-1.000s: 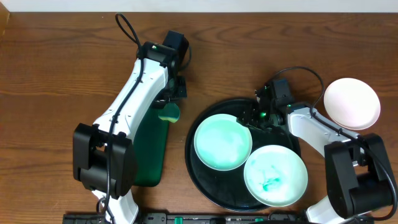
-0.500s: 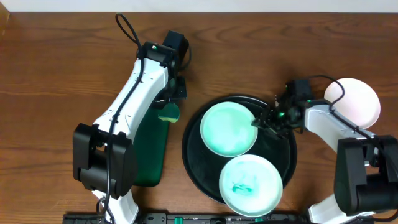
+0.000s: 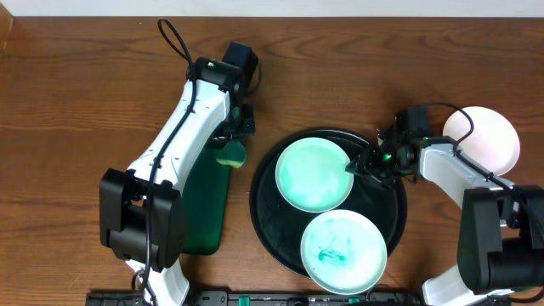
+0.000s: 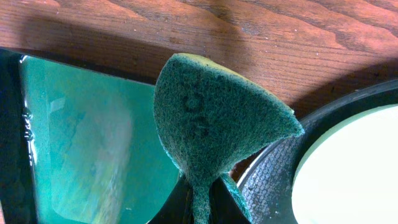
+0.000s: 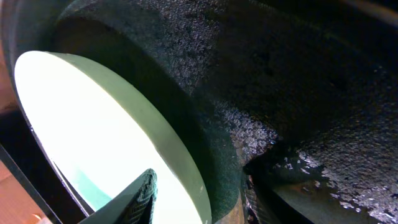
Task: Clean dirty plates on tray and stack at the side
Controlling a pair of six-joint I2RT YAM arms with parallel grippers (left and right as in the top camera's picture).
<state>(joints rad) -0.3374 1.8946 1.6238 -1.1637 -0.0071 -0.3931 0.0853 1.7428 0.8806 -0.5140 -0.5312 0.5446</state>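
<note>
The black tray (image 3: 387,200) holds two plates. The upper plate (image 3: 310,176) has a pale turquoise film; the lower plate (image 3: 342,252) has green smears. A plain white plate (image 3: 484,140) lies on the wood to the right of the tray. My right gripper (image 3: 364,166) is at the upper plate's right rim. In the right wrist view my right gripper (image 5: 199,180) has one finger over that plate (image 5: 93,118) and one under its rim, still part open. My left gripper (image 3: 231,146) is shut on a green sponge (image 4: 217,118), left of the tray.
A rectangular green tray (image 3: 204,212) lies left of the black tray, under the left arm; it also shows in the left wrist view (image 4: 81,143). The black tray's rim (image 4: 267,180) is close to the sponge. Bare wood lies at the far left and along the back.
Over the second, my right gripper moved right with the upper plate, which shifted up and right. The lower plate slid left. In the last half second almost nothing moved. The left arm stayed still.
</note>
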